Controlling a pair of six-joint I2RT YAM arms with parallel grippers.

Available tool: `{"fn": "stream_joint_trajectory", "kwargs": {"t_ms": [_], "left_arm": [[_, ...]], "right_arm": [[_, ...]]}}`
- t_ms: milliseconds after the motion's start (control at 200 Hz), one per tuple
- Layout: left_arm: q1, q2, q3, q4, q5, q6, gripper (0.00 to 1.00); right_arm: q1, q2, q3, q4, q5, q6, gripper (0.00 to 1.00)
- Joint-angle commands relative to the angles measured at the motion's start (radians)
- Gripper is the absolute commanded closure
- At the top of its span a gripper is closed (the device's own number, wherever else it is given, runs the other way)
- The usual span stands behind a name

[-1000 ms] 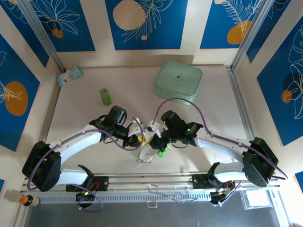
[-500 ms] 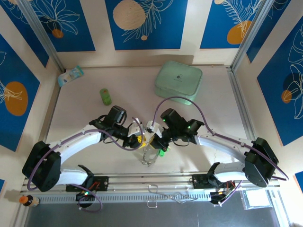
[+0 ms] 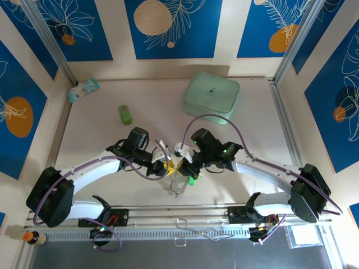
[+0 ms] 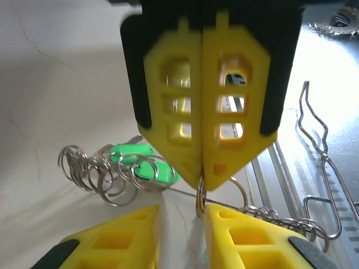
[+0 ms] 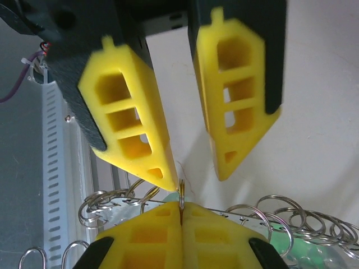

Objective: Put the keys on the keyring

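The keyring (image 3: 175,184), a thin wire loop strung with many small silver rings, hangs between my two grippers over the table's front middle. My right gripper (image 3: 181,166) (image 5: 182,205) is shut on one small ring (image 4: 200,197) of it. My left gripper (image 3: 167,165) (image 4: 180,209) is open, and one finger (image 4: 247,235) rests against that same ring. From the right wrist view, the left gripper (image 5: 199,182) stands with a clear gap between its jaws. Two keys with bright green heads (image 4: 136,152) lie among the rings (image 4: 84,168), and green also shows by the keyring (image 3: 192,180).
A mint-green rounded case (image 3: 211,95) sits at the back right, a small upright green cylinder (image 3: 124,114) at the back left and a pale packet (image 3: 83,89) in the far left corner. A slotted metal rail (image 3: 185,216) with wire hooks (image 4: 320,157) runs along the front edge.
The keyring bundle has shifted slightly right and now hangs straighter under the two grippers. The left jaws have opened a little. The right gripper has kept its pinch.
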Motion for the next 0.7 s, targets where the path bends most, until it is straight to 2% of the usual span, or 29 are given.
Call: {"fn": "stream_joint_trajectory", "kwargs": {"t_ms": [0, 310, 695], "left_arm": [[-0.004, -0.016, -0.050, 0.121, 0.043, -0.071, 0.73], [-0.002, -0.059, -0.126, 0.278, 0.067, -0.145, 0.77], [-0.002, -0.082, -0.123, 0.279, 0.097, -0.146, 0.79]], "right_arm": [[-0.012, -0.044, -0.037, 0.077, -0.060, 0.000, 1.00], [-0.004, -0.069, -0.054, 0.107, -0.061, -0.032, 1.00], [0.026, -0.057, -0.031, 0.110, -0.009, -0.053, 1.00]]}}
